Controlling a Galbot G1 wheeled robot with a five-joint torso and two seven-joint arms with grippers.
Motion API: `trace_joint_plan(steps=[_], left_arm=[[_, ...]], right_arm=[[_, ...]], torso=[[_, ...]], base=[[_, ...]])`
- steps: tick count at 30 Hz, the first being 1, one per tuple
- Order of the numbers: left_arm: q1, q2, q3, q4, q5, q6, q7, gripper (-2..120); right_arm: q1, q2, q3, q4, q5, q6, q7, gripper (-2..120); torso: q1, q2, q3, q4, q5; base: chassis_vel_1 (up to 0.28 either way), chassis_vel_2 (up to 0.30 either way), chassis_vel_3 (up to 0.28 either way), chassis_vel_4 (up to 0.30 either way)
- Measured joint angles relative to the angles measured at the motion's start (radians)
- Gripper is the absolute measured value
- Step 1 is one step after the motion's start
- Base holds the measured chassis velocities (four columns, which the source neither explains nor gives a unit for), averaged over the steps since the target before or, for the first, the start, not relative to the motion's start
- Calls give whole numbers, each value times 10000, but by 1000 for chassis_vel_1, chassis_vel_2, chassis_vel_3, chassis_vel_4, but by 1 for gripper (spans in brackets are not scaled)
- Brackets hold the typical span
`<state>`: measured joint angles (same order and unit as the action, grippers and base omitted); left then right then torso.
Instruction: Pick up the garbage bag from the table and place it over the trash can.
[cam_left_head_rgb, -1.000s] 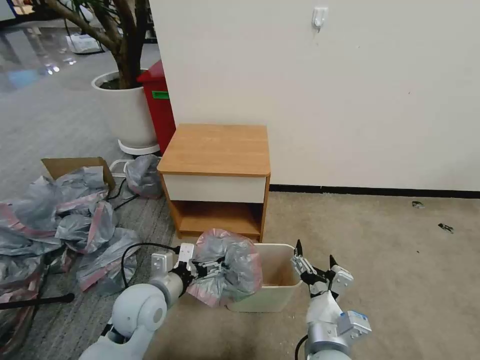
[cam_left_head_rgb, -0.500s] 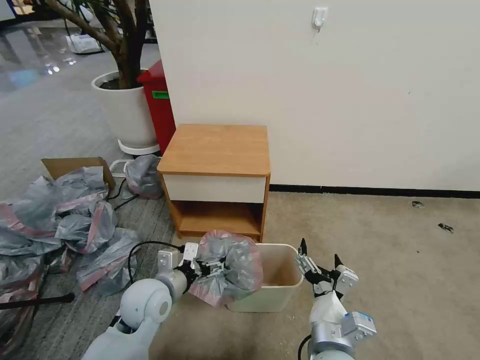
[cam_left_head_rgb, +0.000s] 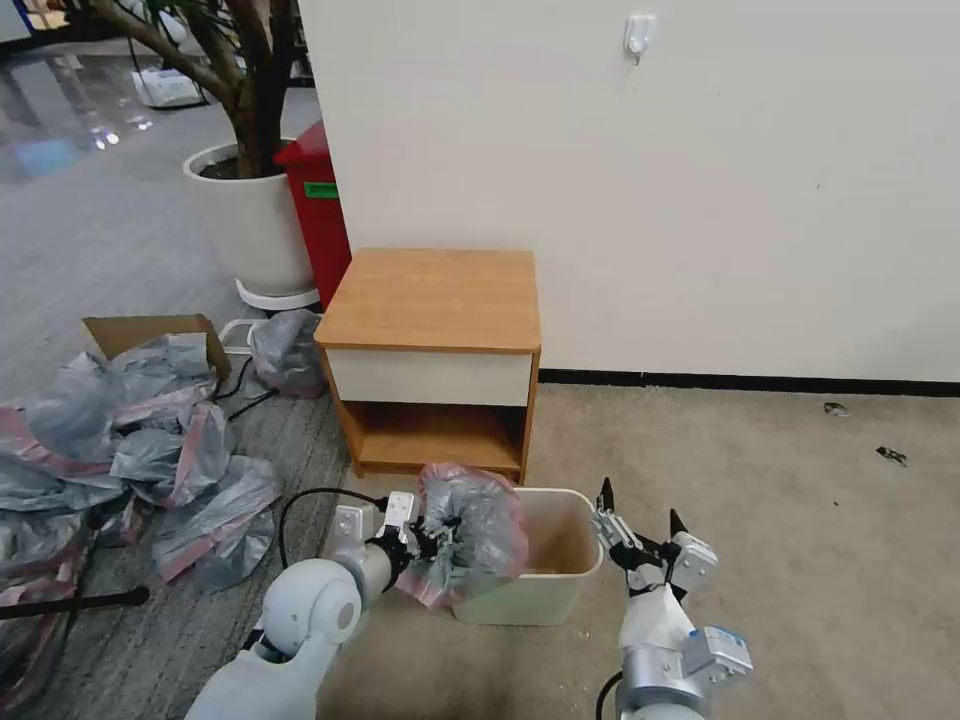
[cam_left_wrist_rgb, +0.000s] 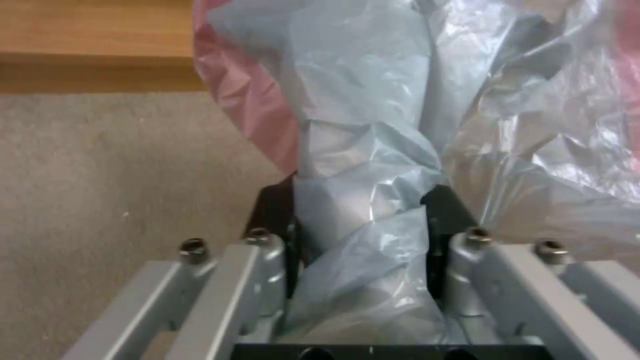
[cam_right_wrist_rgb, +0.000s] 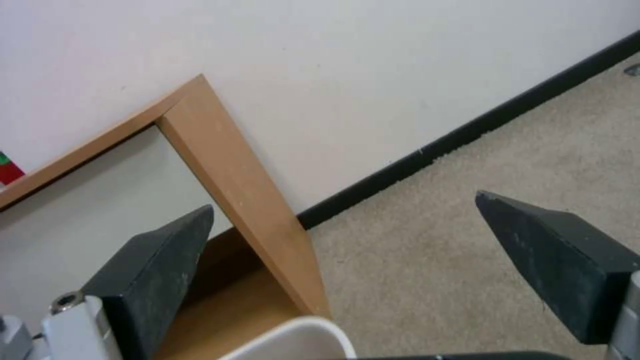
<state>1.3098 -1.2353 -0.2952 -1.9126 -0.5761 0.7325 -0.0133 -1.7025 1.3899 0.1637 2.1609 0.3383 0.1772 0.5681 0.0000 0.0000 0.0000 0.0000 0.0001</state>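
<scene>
**A:** Garbage bag (cam_left_head_rgb: 470, 530), the thin crinkled grey plastic one with the pink-red band at its rim: where did you have it at that moment?

**B:** You had it off the small wooden nightstand table (cam_left_head_rgb: 435, 297) with the orange-brown top, bunched in the left gripper (cam_left_head_rgb: 432, 540) and hanging at the left rim of the small cream-beige plastic trash can (cam_left_head_rgb: 545, 590) on the carpet. Part of it overlapped that near corner of the bin.

**A:** So which step was that?

**B:** I'd judge you were in the placing step; the pick looked done. The bag was a closed wad, so your next move called for finding the pink rim, opening the mouth and spreading it round the bin's rim, probably with help from the second hand.

**A:** And the right gripper (cam_left_head_rgb: 640, 530)?

**B:** You held it just beside the bin's right rim, jaws spread wide, holding nothing.

**A:** What did the wrist cameras add?

**B:** Your left wrist view showed the pinch itself: black fingers (cam_left_wrist_rgb: 445, 210) closed narrowly on a twisted neck of plastic, which the head view hid behind the wad. Your right wrist view showed nothing between those black pads (cam_right_wrist_rgb: 157, 260).
</scene>
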Motion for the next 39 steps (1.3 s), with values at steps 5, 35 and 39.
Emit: trace_joint_plan(steps=[5,35,39], left_arm=[[19,0,-17,6,244,-5,12,15],[2880,351,-1250,-2978,1720,-3467,-401,5],[3071,339,-1261,-3264,1752,-3483,-408,5]], right_arm=[[13,17,-41,-55,-20,7,2,100],[429,-1470,-1416,608,1633,-3629,-4714,100],[887,-1470,-1524,516,2572,-4134,-4380,100]], torso=[[0,0,0,0,0],[0,-1,0,-1,-2],[0,-1,1,0,-1]], base=[[0,0,0,0],[0,0,0,0],[0,0,0,0]])
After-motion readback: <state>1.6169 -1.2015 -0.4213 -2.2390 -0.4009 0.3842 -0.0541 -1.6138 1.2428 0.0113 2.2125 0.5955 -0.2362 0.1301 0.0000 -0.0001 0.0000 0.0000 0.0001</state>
